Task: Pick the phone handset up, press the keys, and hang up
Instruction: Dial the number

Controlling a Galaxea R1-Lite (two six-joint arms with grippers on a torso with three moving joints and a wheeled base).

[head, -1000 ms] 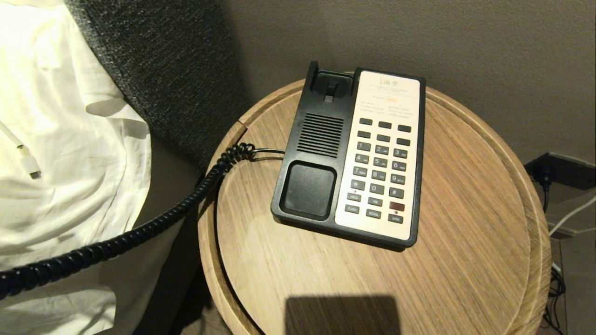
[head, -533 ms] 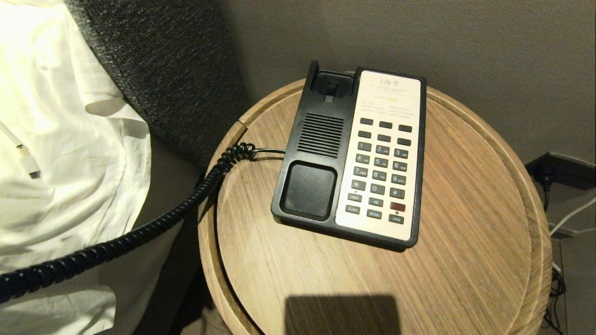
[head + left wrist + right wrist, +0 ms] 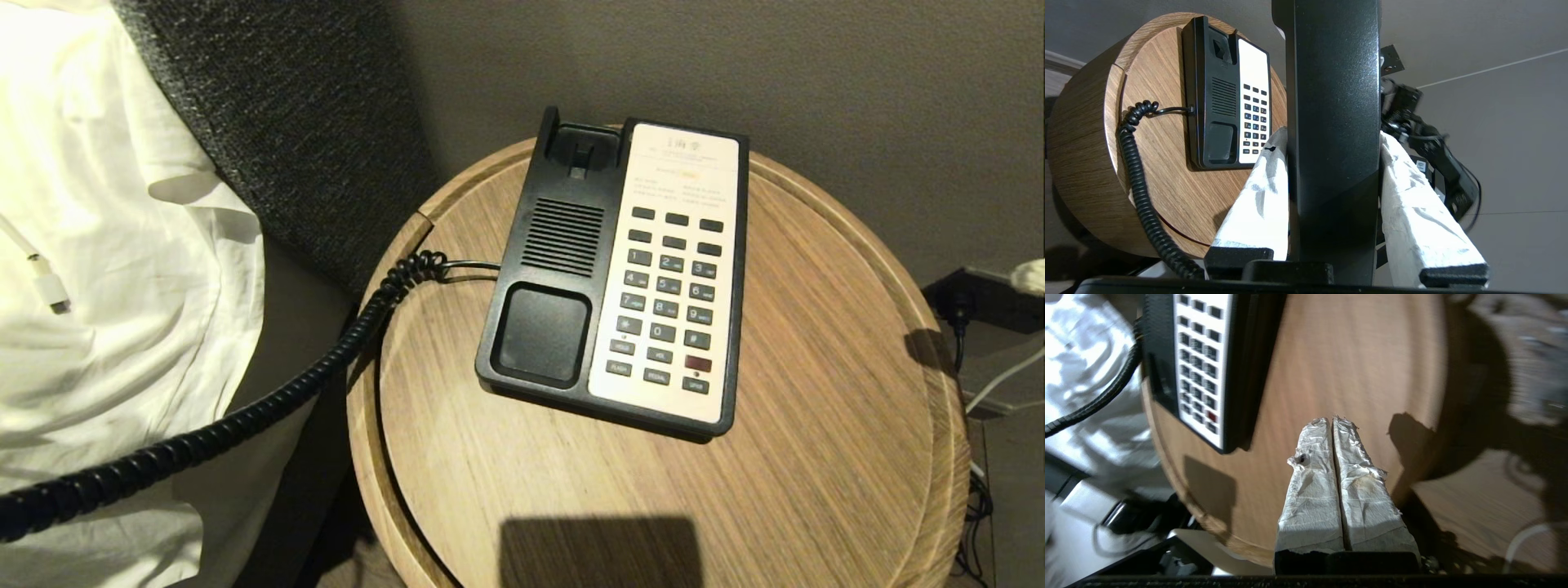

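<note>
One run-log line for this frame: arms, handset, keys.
left gripper: shut on phone handset, off cradle | right gripper: shut, above table, beside keys | keys: not pressed yet

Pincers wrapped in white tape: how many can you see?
2. The left pincer clamps the glossy black plastic phone handset; the right pincer, shut, hangs near the round wooden table.

- A round wooden side table (image 3: 816, 343) with a raised rim fills the middle and lower right of the head view.
- A plain grey-brown wall (image 3: 816, 73) runs across the top.
- A dark woven upholstered panel (image 3: 302, 106) slants down from the upper left.
- Rumpled white bedding (image 3: 106, 204) covers the left side, with a white cable plug (image 3: 51, 292) lying on it.
- A black wall socket (image 3: 984, 298) and trailing cables sit at the right edge.
- A square shadow (image 3: 600, 551) falls at the bottom centre.
</note>
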